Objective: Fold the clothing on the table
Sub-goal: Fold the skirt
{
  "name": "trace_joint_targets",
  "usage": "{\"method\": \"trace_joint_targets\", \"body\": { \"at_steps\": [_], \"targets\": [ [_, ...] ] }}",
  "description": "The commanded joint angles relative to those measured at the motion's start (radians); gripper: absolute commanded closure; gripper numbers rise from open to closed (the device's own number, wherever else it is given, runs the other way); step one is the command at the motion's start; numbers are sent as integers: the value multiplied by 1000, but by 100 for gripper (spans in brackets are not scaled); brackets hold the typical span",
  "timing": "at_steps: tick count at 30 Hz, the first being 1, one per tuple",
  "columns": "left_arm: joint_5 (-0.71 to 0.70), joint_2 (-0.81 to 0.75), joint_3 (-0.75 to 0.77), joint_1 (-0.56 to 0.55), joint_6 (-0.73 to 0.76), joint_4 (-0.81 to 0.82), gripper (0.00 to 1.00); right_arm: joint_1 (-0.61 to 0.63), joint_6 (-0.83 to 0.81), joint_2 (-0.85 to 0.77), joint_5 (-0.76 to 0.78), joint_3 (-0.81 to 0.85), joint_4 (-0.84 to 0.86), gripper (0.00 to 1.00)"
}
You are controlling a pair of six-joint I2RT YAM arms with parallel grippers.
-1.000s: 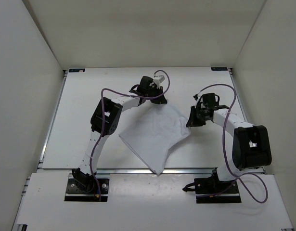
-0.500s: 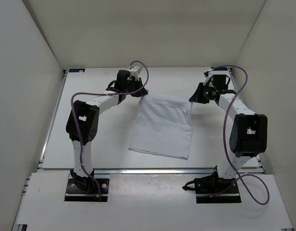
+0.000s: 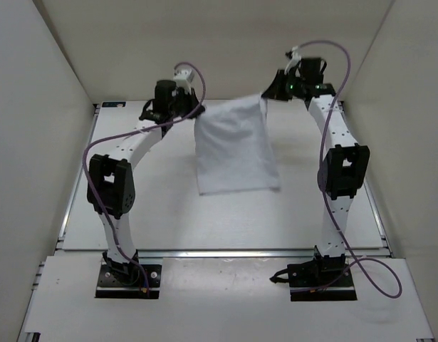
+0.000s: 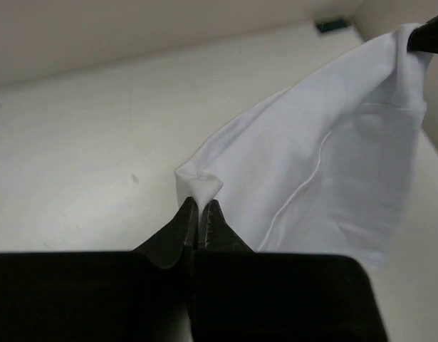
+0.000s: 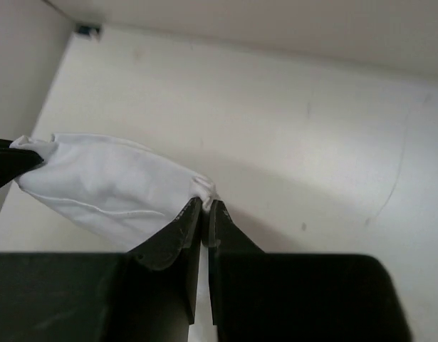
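The left gripper (image 4: pixel 199 204) is pinched tight on one upper corner of the clothing (image 3: pixel 234 146), and a small tuft of white fabric pokes out past its dark fingertips. The right gripper (image 5: pixel 205 205) is clamped the same way on the other upper corner, with a bunched fold just above its tips. Both arms reach toward the far end of the table (image 3: pixel 154 214). The thin white fabric hangs between them as a smooth, roughly rectangular sheet, its top edge stretched from gripper to gripper. Seen from above, the lower edge lies over the middle of the table; whether it touches the surface cannot be told.
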Motion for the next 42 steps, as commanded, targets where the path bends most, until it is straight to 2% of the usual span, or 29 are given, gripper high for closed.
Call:
{"method": "trace_joint_targets", "body": {
  "at_steps": [1, 4, 6, 8, 10, 11, 13, 15, 17, 18, 20, 23, 28, 33, 40, 42],
  "targets": [
    [-51, -107, 210, 25, 51, -47, 100, -17, -24, -31, 4, 333, -88, 100],
    [-48, -174, 250, 47, 62, -57, 100, -16, -59, -109, 25, 314, -77, 100],
    [-30, -227, 172, 56, 60, -53, 100, -1, -113, -187, 51, 102, -44, 100],
    [-34, -290, 51, 45, 85, -33, 100, 19, -130, -323, 82, -121, 27, 100],
    [-51, -383, -139, 27, 105, -22, 100, 24, -113, -422, 56, -430, 128, 100],
    [-45, -409, -196, 10, 102, -24, 100, 33, -111, -491, 39, -509, 157, 100],
    [-82, -542, -436, -45, 103, 4, 100, 55, -88, -591, 45, -796, 237, 99],
    [-157, -650, -587, -115, 105, -13, 100, 79, -79, -716, 44, -958, 254, 100],
    [-218, -769, -718, -220, 96, -82, 100, 108, -52, -805, 30, -1128, 280, 100],
    [-252, -806, -770, -235, 82, -126, 100, 125, -41, -857, 27, -1188, 303, 100],
    [-245, -843, -816, -245, 7, -156, 100, 157, -4, -911, 22, -1237, 355, 100],
    [-251, -864, -871, -187, -33, -140, 100, 153, 30, -878, 10, -1240, 394, 99],
    [-373, -778, -829, -114, -23, -147, 100, 162, 18, -665, -40, -1138, 397, 100],
    [-389, -727, -885, -105, -44, -85, 100, 179, 22, -495, -63, -1066, 429, 100],
    [-416, -684, -1000, -80, -73, -25, 100, 171, -2, -381, -62, -1007, 397, 100],
    [-403, -650, -1006, -74, -81, -2, 93, 165, -2, -356, -62, -993, 391, 100]
  ]
}}
